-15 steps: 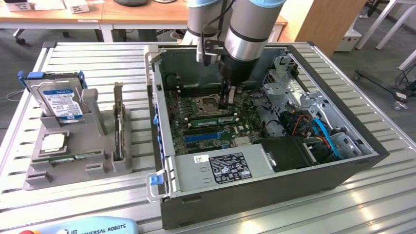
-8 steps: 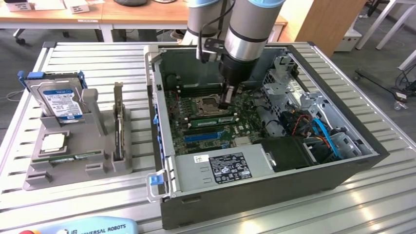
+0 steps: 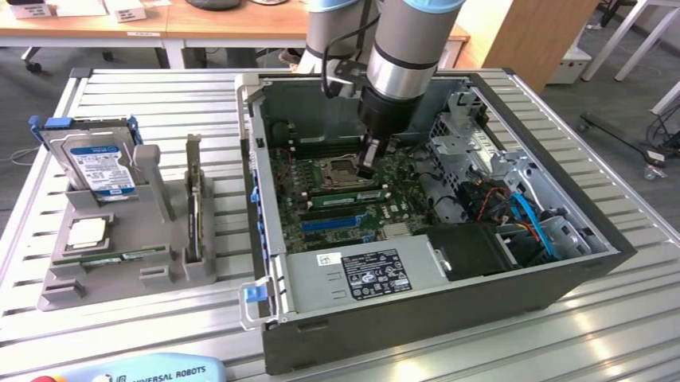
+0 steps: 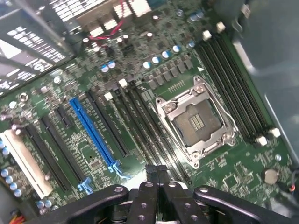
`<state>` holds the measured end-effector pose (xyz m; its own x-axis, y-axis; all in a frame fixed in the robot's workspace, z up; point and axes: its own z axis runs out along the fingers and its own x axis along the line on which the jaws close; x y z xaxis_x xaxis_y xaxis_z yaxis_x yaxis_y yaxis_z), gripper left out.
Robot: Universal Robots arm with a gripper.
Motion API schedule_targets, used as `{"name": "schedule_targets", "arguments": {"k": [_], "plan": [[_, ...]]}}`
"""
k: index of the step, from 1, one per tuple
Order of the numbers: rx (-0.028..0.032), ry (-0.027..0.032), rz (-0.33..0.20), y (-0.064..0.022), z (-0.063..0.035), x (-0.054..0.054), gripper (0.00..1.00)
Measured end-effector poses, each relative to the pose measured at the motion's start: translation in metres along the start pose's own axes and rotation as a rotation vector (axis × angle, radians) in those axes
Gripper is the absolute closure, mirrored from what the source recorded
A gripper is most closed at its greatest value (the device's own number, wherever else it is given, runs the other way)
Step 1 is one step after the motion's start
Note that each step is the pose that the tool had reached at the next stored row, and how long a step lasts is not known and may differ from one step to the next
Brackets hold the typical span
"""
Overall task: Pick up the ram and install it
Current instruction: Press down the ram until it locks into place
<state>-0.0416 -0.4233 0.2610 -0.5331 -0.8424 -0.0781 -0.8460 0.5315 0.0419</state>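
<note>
Gripper [image 4: 157, 171] linkage sits closest in the wrist view. Its fingertips [image 4: 152, 170] are drawn close together w/ barely a gap. No thin board edge is pinched between them. They hang over one end of the dark memory slots [image 4: 149, 130] next to the open CPU socket [image 4: 195, 121]. A 2nd bank of slots [image 4: 233, 88] lies on the socket's other side. The long blue slot [image 4: 91, 130] and a white slot [image 4: 25, 161] run roughly parallel, further off across the mobo [image 4: 74, 140].

Exterior view: the arm [image 3: 409, 56] reaches down into the open PC case [image 3: 425, 318], gripper [image 3: 368, 169] just beside the socket. The ram [image 3: 346, 193] shows as a green strip right under the tips, along the slot line. Whether it's seated, half in or just resting there isn't clear.

Risks, as I judge them: if the stick is skewed to the slot or the notch is off, pressing down could bend it or leave one end proud. A slip sideways could put the tips on the bare socket pins.

Around: the PSU [image 3: 361, 274] is at the near case wall, and blue cables [image 3: 531, 219] lie toward the exterior view's right, clear of the slots. Nothing stands between gripper and slots. On the slatted table [image 3: 159, 103] the grey tray [image 3: 64, 294] holds a hard drive [image 3: 98, 163], silver processor chip [image 3: 87, 231], upright expansion card [image 3: 193, 207] and a spare ram stick [image 3: 111, 259].
</note>
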Motion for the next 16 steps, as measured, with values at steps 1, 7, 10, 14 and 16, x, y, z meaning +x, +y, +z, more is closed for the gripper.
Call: {"name": "schedule_targets", "arguments": {"k": [1, 7, 10, 14, 16], "plan": [[0.0012, -0.0006, 0.015, 0.0, 0.0, 0.0, 0.9], [0.0078, -0.0041, 0.101, 0.0, 0.0, 0.0, 0.9], [0.008, -0.0041, 0.101, 0.0, 0.0, 0.0, 0.9], [0.0065, -0.0028, 0.104, 0.0001, -0.0001, 0.0001, 0.9], [0.0021, 0.0002, 0.108, 0.0, -0.0003, 0.0, 0.9]]}}
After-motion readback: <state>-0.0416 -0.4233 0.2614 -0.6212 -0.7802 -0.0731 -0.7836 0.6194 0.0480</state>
